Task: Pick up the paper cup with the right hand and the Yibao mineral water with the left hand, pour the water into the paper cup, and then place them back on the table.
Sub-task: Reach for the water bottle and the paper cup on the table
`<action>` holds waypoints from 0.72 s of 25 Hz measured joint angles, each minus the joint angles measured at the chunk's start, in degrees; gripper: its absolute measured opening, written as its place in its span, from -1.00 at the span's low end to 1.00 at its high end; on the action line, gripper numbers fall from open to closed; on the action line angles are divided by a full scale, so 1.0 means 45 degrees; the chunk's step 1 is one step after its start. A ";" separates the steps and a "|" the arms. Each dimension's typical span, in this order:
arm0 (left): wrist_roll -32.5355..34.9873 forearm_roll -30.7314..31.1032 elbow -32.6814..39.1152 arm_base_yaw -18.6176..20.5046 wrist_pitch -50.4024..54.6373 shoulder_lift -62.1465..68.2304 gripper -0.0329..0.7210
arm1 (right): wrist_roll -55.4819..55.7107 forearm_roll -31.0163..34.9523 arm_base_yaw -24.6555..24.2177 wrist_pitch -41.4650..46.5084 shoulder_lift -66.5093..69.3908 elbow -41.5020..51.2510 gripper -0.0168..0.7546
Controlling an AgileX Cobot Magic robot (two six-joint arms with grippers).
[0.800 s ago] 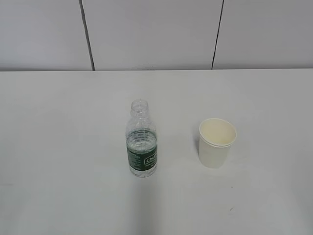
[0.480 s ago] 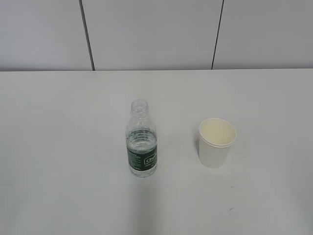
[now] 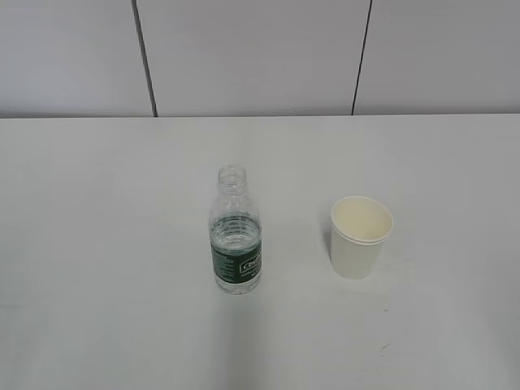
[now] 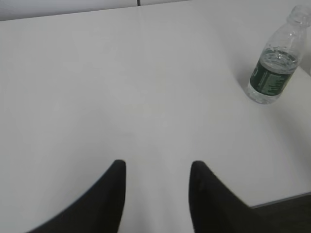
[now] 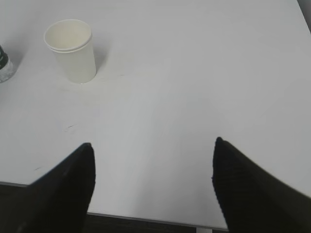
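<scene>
The Yibao mineral water bottle point(image 3: 236, 233) stands upright and capless near the middle of the white table point(image 3: 97, 244); it also shows in the left wrist view point(image 4: 273, 65) at the upper right. The white paper cup point(image 3: 360, 236) stands upright to its right, and shows in the right wrist view point(image 5: 70, 50) at the upper left. My left gripper point(image 4: 156, 165) is open and empty, over the table's near edge, well short of the bottle. My right gripper point(image 5: 153, 144) is wide open and empty, near the front edge, well short of the cup. Neither arm shows in the exterior view.
A grey panelled wall point(image 3: 260, 57) runs behind the table. The table's front edge point(image 5: 146, 218) lies just under my right fingers. A sliver of the bottle point(image 5: 4, 65) shows at the left edge of the right wrist view.
</scene>
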 joint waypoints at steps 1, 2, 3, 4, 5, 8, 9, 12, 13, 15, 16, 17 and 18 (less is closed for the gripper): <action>0.0000 0.0000 0.0000 0.0000 0.0000 0.0000 -0.17 | 0.0000 0.0000 0.0000 0.0000 0.0000 0.0000 0.56; 0.0000 0.0000 0.0000 0.0000 0.0000 0.0000 -0.17 | 0.0000 0.0000 0.0000 0.0000 0.0000 0.0000 0.56; 0.0000 0.0000 0.0000 0.0000 0.0000 0.0000 -0.17 | 0.0000 0.0000 0.0000 0.0000 0.0000 0.0000 0.56; 0.0000 0.0000 0.0000 0.0000 0.0000 0.0000 -0.17 | 0.0000 0.0000 0.0000 0.0000 0.0000 0.0000 0.56; 0.0000 0.0000 0.0000 0.0000 0.0000 0.0000 -0.17 | 0.0000 0.0000 0.0000 0.0000 0.0000 0.0000 0.56; 0.0000 0.0000 0.0000 0.0000 0.0000 0.0000 -0.17 | 0.0000 0.0000 0.0000 0.0000 0.0000 0.0000 0.56; 0.0000 0.0000 0.0000 0.0000 0.0000 0.0000 -0.17 | 0.0000 0.0000 0.0000 0.0000 0.0000 0.0000 0.56; 0.0000 0.0000 0.0000 0.0000 0.0000 0.0000 -0.17 | 0.0000 0.0000 0.0000 0.0000 0.0000 0.0000 0.56; 0.0000 0.0000 0.0000 0.0000 0.0000 0.0000 -0.17 | 0.0000 0.0000 0.0000 0.0000 0.0000 0.0000 0.56; 0.0000 0.0000 0.0000 0.0000 0.0000 0.0000 -0.17 | 0.0000 0.0000 0.0000 0.0000 0.0000 0.0000 0.56; 0.0000 0.0000 0.0000 0.0000 0.0000 0.0000 -0.17 | 0.0000 0.0000 0.0000 0.0000 0.0000 0.0000 0.56; 0.0000 0.0000 0.0000 0.0000 0.0000 0.0000 -0.17 | 0.0000 0.0000 0.0000 0.0000 0.0000 0.0000 0.56; 0.0000 0.0000 0.0000 0.0000 0.0000 0.0000 -0.17 | 0.0000 0.0000 0.0000 0.0000 0.0000 0.0000 0.56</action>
